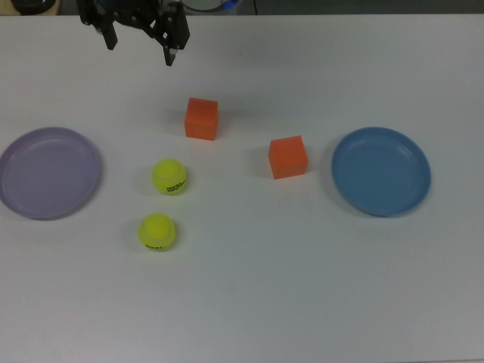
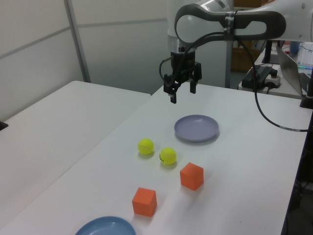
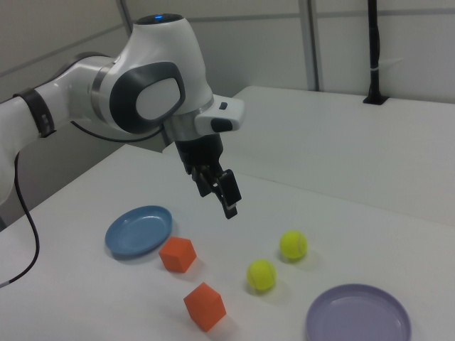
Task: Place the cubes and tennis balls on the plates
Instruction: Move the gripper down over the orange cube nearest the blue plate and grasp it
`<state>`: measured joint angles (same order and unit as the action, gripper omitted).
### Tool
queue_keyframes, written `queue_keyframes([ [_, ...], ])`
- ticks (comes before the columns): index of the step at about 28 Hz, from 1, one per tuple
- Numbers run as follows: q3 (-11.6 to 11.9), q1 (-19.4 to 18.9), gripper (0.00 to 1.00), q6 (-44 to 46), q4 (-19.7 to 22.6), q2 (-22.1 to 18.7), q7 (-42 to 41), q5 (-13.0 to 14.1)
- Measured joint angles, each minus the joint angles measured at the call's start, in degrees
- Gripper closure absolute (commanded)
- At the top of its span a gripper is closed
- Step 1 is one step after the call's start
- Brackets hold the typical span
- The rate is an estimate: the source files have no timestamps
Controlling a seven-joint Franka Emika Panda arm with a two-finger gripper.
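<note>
The pincer (image 1: 141, 47) hangs high with its jaws wide and empty. Nearest below it sits one orange cube (image 1: 201, 119); the tennis balls (image 1: 170, 176) lie further off, between the lavender plate (image 1: 49, 172) and blue plate (image 1: 381, 171). A glancing touch could send a ball rolling.

The top view looks straight down on the flat white surface (image 1: 302, 287), arm base toward 12 o'clock. The left view stands low past the round blue plate (image 2: 105, 227), facing the arm. The right view looks obliquely from the opposite end, nearer the round lavender plate (image 3: 359, 316). All share both plates.
</note>
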<state>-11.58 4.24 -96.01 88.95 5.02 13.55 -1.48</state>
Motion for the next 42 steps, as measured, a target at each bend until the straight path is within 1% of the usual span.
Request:
queue_keyframes([
  [2, -0.1, 0.0, 0.0, 0.0, 0.0, 0.0, -0.5, 0.0],
  [4, -0.6, 0.0, 0.0, 0.0, 0.0, 0.2, -3.0, 0.6],
  [8, -2.0, 0.0, 0.0, -0.4, 0.5, 0.6, -6.5, 3.0],
  [11, -2.8, 0.0, 0.0, -3.7, 1.8, 0.6, -7.3, 4.7],
  [13, -3.4, 0.0, 0.0, -5.8, 3.0, 0.6, -7.5, 5.2],
  [17, -5.3, -0.2, 0.0, -10.1, 6.5, 0.5, -7.6, 5.3],
  [22, -6.6, -2.4, 0.0, -12.8, 10.2, 0.4, -7.6, 5.3],
  [24, -7.4, -2.9, 0.0, -13.9, 11.4, 0.4, -7.6, 5.3],
  [30, -11.7, -3.2, 0.0, -18.9, 16.0, 0.2, -7.8, 5.3],
  [31, -12.5, -3.3, 0.0, -20.5, 17.2, 0.1, -8.1, 5.3],
  [35, -14.7, -3.3, 0.0, -25.0, 20.9, 0.1, -8.7, 5.3],
  [36, -15.4, -3.3, 0.0, -26.8, 22.4, 0.1, -8.8, 5.3],
  [42, -17.7, -3.5, 0.0, -33.7, 27.8, 0.5, -9.3, 5.3],
])
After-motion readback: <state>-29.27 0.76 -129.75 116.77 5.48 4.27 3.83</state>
